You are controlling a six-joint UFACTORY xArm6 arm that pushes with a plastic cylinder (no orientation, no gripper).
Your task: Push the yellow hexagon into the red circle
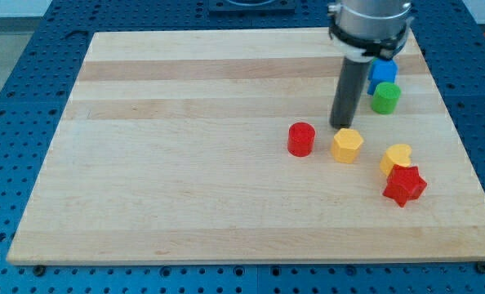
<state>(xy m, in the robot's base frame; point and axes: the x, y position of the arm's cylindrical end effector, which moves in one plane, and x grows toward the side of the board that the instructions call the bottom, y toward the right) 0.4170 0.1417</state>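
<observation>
The yellow hexagon (348,145) lies right of the board's middle. The red circle (301,139), a short cylinder, stands just to its left with a small gap between them. My tip (341,126) is at the hexagon's top edge, slightly to its left side, touching or nearly touching it. The dark rod rises from there to the arm's end at the view's top.
A yellow heart (396,157) and a red star (405,185) touch each other to the hexagon's right. A green cylinder (385,98) and a blue block (382,73) sit near the board's top right, just right of the rod. The wooden board (185,163) lies on a blue perforated table.
</observation>
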